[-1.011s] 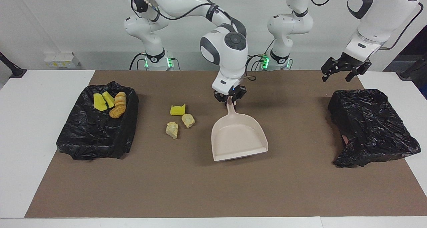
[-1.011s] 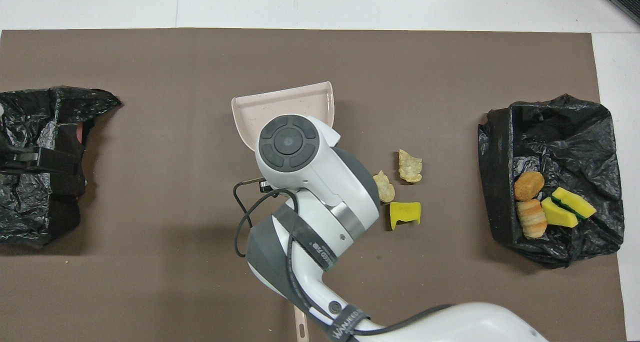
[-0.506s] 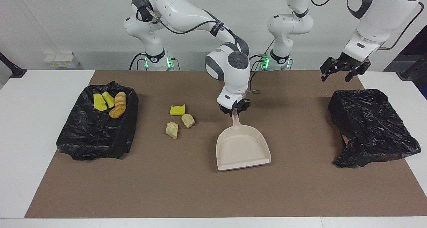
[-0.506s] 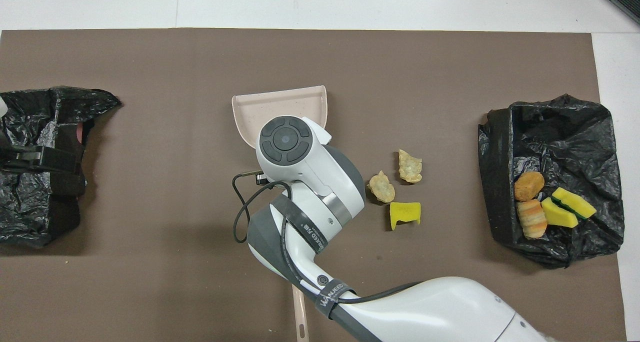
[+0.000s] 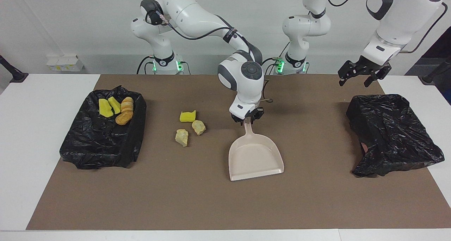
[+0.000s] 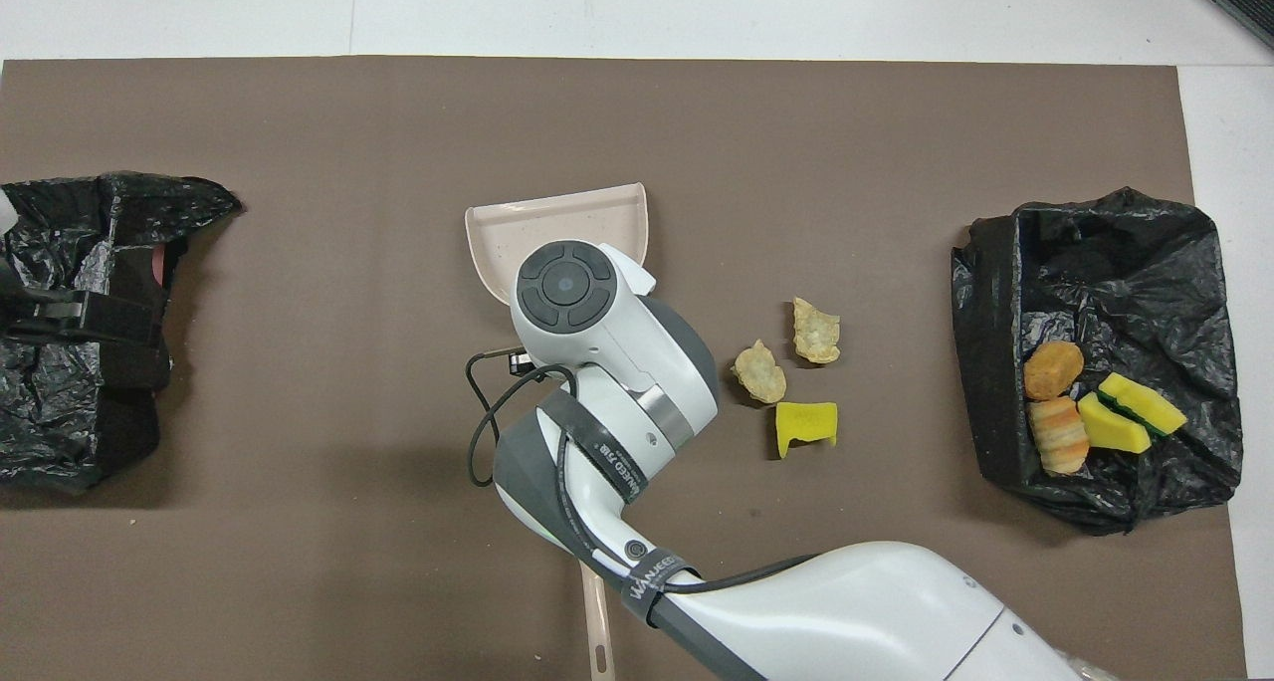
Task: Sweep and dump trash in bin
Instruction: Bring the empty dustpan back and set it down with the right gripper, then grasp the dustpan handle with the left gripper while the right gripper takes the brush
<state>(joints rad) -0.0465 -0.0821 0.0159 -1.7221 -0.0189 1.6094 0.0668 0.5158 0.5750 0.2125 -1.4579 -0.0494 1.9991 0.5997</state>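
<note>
Brown mat (image 5: 197, 198) over white table. Toward right arm's end, bin (image 5: 88, 153) holding four scraps (image 5: 116, 110); three loose scraps (image 5: 192, 125) beside it, unswept. Right gripper (image 5: 247, 117) angled down at dustpan (image 5: 255, 160) handle, clamped or released: cannot tell. Risk: pan dragged askew if snagged on lift. Left gripper (image 5: 364, 75) spread open, waiting over second bag (image 5: 391, 135).

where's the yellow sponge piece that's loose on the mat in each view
Facing view: the yellow sponge piece lies on the brown mat, nearer the robots than the two beige lumps.
Overhead view: the same piece lies just below those lumps.
Shared landmark: the dustpan at mid-table, with the sponge between it and the trash-filled black bin.
</note>
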